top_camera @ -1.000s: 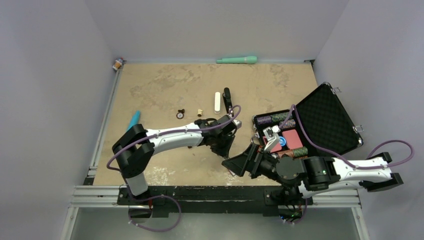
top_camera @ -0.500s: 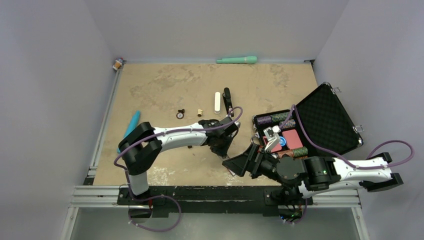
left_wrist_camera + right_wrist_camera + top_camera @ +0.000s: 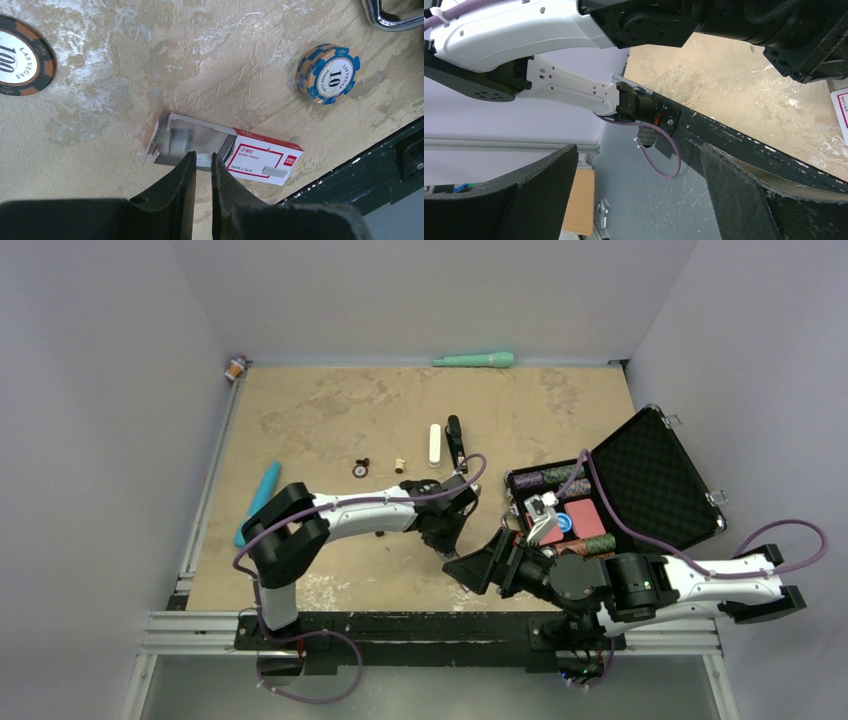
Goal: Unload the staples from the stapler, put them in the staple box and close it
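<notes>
A silvery staple strip (image 3: pixel 204 161) is pinched by the narrowed left tool (image 3: pixel 202 158) above a white-red cardboard box (image 3: pixel 260 159); the right tool (image 3: pixel 639 155) is spread wide.

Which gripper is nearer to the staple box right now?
Left. The left gripper is right at the staple box, pinching a staple strip over its open tray. The right gripper hangs open off to the side, apart from it.

Staple strip (image 3: pixel 204 161): pinched in left end effector (image 3: pixel 203 159), mostly hidden between its jaws.
Staple box (image 3: pixel 260 157): near side covered.
Brown chip (image 3: pixel 20 55): cut by picture's left edge.
Chrome handle (image 3: pixel 392 15): cut at top.
Stapler (image 3: pixel 455 440): interior too small to tell from overhead.
</notes>
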Motion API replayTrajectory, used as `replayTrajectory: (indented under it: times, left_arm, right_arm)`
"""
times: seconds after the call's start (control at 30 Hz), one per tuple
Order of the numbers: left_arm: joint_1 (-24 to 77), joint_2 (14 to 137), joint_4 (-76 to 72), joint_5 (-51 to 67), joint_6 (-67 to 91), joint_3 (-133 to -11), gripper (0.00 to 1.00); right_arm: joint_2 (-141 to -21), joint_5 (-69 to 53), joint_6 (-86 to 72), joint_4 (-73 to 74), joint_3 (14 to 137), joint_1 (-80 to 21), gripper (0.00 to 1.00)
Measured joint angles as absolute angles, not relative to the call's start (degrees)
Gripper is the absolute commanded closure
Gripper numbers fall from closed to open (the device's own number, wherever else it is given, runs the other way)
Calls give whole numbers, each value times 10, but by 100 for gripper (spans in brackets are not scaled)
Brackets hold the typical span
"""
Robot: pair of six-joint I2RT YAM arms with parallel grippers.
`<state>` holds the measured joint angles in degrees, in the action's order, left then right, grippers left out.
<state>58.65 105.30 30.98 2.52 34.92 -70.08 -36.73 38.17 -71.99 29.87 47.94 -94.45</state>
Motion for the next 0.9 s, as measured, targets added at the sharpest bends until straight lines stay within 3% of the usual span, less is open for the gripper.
replayTrajectory:
  times: [0.57, 0.9]
  left_arm:
    - [587, 1067, 309, 25, 349, -710, 68]
    - [591, 1060, 317, 24, 354, -710, 66]
  right_arm:
    - [-367, 381, -720, 298, 475, -945, 2]
    - [-367, 380, -720, 298, 473, -945, 2]
